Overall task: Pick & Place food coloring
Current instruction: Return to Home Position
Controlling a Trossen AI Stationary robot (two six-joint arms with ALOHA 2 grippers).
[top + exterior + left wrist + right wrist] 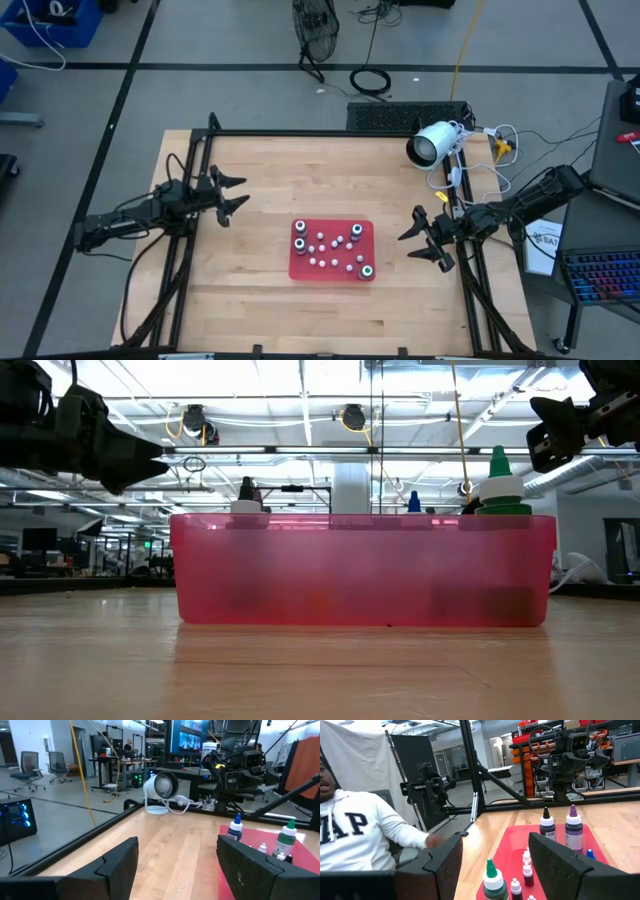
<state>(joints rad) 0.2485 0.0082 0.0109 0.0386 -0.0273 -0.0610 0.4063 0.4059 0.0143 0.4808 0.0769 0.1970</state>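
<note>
The food coloring bottles stand upright in a red rectangular tray near the table's middle: several tiny whitish ones with coloured tips, a few bigger grey ones, and a green-capped one at the tray's near right corner, also in the right wrist view and the low view. My left gripper hangs open above the table, left of the tray. My right gripper hangs open to the tray's right. Neither touches a bottle.
A white lamp with cables sits at the table's far right. A black frame rail borders the table. Bare wood lies around the tray. A person in a white hoodie sits beyond the table's near edge.
</note>
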